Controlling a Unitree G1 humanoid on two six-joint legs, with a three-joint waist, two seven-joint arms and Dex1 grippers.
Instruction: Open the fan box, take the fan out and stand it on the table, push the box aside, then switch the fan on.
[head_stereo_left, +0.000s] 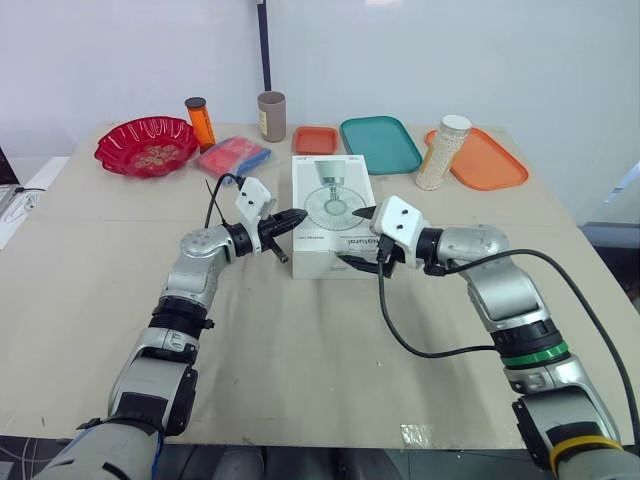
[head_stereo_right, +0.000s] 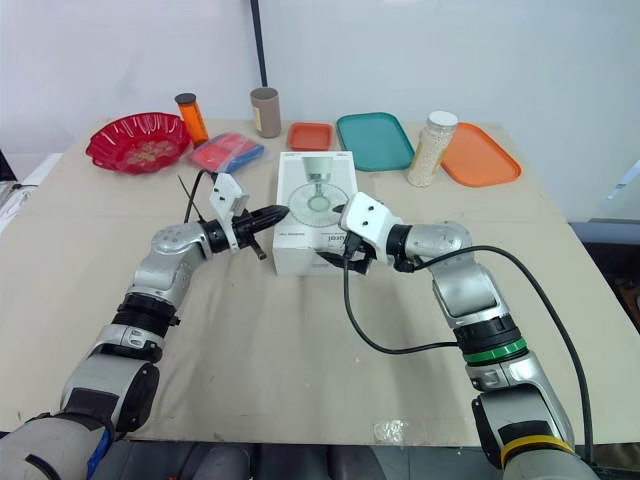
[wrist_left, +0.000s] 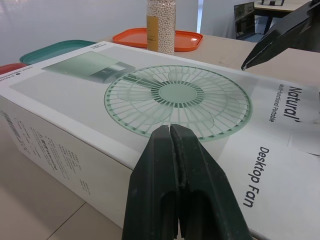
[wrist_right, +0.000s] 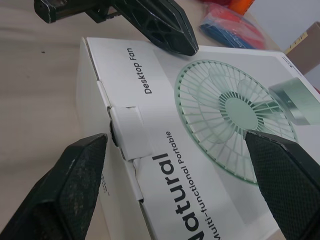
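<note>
centrally on the table (head_stereo_left: 300, 350), the box (head_stereo_left: 333, 205) lies flat, flap (wrist_right: 131, 131) tucked in — left gripper (head_stereo_left: 297, 217) pinched closed at its left edge; right gripper (head_stereo_left: 355, 238) gapes wide around the near end.

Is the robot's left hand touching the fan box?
Cannot tell. In the left wrist view the left gripper, jaws shut, ends right over the top edge of the fan box, but neither a gap nor contact shows plainly.
</note>
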